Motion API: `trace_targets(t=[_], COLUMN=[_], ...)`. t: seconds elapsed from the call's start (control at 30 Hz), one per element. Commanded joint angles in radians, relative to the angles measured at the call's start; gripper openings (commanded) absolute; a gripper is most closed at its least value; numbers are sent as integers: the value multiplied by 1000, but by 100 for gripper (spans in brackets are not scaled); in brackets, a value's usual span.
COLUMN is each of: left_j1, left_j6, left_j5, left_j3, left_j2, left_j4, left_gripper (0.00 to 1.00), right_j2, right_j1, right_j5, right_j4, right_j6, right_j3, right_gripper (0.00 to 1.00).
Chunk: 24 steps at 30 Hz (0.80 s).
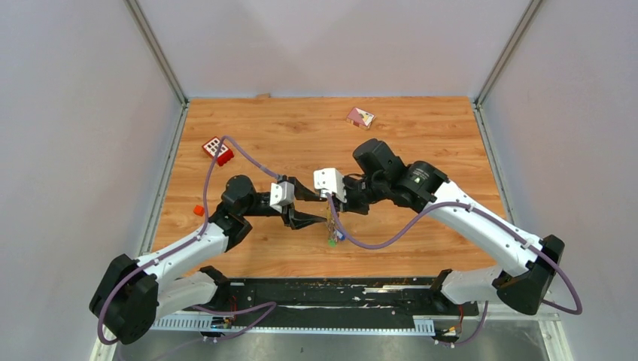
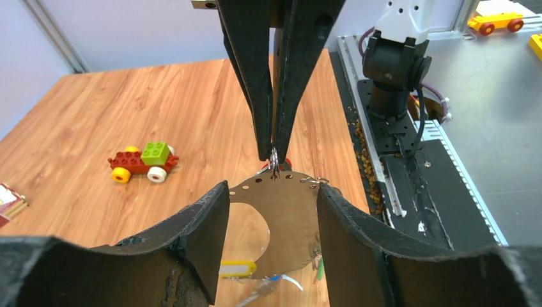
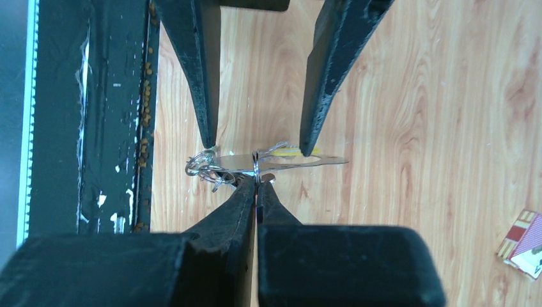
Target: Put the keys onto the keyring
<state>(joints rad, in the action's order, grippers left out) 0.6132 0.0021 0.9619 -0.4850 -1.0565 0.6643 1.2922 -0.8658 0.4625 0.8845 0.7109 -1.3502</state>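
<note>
My right tool (image 3: 257,183) pinched shut on keyring (image 2: 287,217) top; left tool (image 2: 271,192) part-open, straddling it; desk (image 3: 415,128) near edge close, open room beyond.

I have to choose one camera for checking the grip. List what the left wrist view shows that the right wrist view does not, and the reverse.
Left wrist only: the keyring face-on, a flat silvery plate with a big hole and small edge holes; a brick toy car on the table; the right arm's base. Right wrist only: the keyring edge-on, a thin sliver. Both: the right gripper, jaws shut on a small ring at the keyring's rim, and the left gripper, jaws standing open at the keyring.
</note>
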Motion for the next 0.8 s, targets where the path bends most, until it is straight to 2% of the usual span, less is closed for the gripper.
trace_targets(t=[0.0,0.07,0.27,0.5,0.77], left_j1=[-2,-1,1,13,15], left_j6=[42,36,17,-30,-36], left_j5=[-21,-29,-28,-21,-15], left_j3=[-39,-41,-44,-42,-35], left_j2=[9,10,-1,-24,-21], left_j4=[-47,-46,-32,18,39], left_gripper=[60,60,49,46,34], right_j2=[24,35,56,76,80], right_j1=[-26,-33,-47,-66,-73], right_j5=[-76,-90,-105,-111,-110], right_j4=[52,60,64,50,42], right_j6=[14,13,-2,-16,-21], right_j3=[-61,-70,-95,-104,-102], right_gripper=[0,0,0,0,0])
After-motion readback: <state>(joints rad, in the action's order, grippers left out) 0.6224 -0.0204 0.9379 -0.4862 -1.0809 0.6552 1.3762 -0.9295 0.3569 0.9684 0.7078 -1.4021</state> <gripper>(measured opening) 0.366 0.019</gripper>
